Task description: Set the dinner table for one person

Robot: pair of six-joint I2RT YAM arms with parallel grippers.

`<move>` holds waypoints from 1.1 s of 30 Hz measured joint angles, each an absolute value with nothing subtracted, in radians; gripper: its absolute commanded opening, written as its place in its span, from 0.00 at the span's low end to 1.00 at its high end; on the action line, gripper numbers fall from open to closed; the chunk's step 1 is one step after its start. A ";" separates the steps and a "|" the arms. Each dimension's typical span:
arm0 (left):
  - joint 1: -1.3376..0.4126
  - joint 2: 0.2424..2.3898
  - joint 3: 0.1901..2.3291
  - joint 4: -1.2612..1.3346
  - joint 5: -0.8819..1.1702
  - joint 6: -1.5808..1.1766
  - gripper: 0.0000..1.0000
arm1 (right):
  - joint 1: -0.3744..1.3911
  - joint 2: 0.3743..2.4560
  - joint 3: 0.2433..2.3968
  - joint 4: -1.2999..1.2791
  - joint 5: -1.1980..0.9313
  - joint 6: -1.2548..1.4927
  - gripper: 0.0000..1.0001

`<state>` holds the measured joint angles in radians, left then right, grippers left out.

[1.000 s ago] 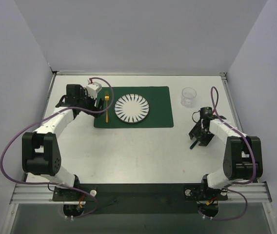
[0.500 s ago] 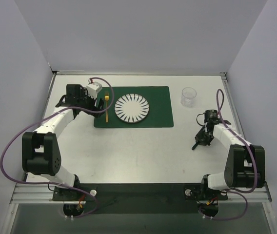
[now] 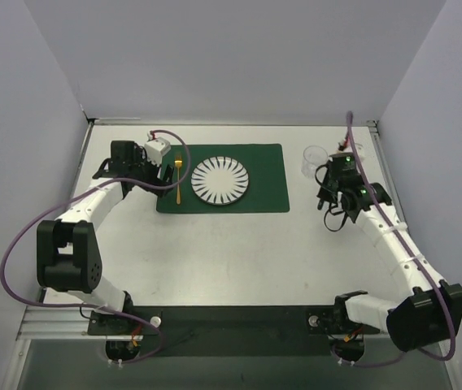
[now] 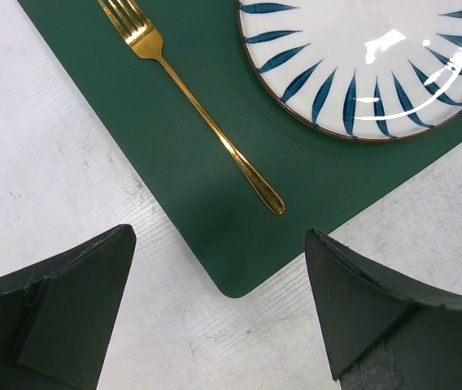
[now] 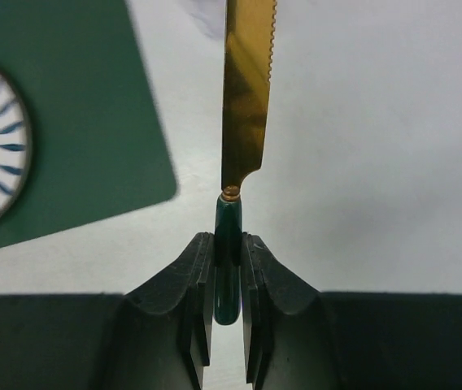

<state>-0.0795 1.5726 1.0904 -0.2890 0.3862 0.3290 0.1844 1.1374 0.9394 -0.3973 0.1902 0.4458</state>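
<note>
On the white dinner table [image 3: 231,252] lies a dark green placemat [image 3: 268,191] holding a blue-striped white plate [image 3: 220,180]. A gold fork [image 3: 179,180] lies along the mat's left edge. My left gripper [image 4: 220,234] hovers open over the mat's near left corner [image 4: 239,276], with the fork [image 4: 207,122] and plate [image 4: 361,57] ahead of it. My right gripper [image 5: 228,252] is shut on the green handle of a gold-bladed knife [image 5: 247,97], lifted off the table right of the mat. In the top view this gripper [image 3: 329,203] sits just below the glass.
A clear drinking glass [image 3: 315,160] stands at the far right, close to the right arm's wrist. Metal rails run along the table's edges [image 3: 381,162]. Purple cables loop from both arms.
The right gripper closed on the knife, lifted it and swung away from the near right of the table toward the glass. The left arm has stayed put.
</note>
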 measured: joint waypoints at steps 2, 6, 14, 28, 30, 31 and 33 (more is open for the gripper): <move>-0.080 1.573 1.090 -0.291 0.378 0.333 0.97 | 0.262 1.212 1.065 -0.398 0.169 0.388 0.00; -0.080 1.573 1.090 -0.297 0.366 0.344 0.97 | 0.334 1.411 1.290 -0.366 0.022 0.303 0.00; -0.078 1.573 1.091 -0.310 0.344 0.358 0.97 | 0.342 1.855 1.520 -0.387 -0.165 0.229 0.00; -0.077 1.595 1.091 -0.316 0.336 0.371 0.97 | 0.342 2.148 1.713 -0.477 -0.198 0.247 0.00; -0.077 1.597 1.091 -0.316 0.337 0.371 0.97 | 0.342 2.163 1.718 -0.485 -0.191 0.261 0.00; -0.076 1.599 1.091 -0.316 0.336 0.371 0.97 | 0.342 2.170 1.719 -0.491 -0.188 0.265 0.00; -0.077 1.600 1.091 -0.316 0.336 0.371 0.97 | 0.343 2.181 1.719 -0.502 -0.186 0.272 0.00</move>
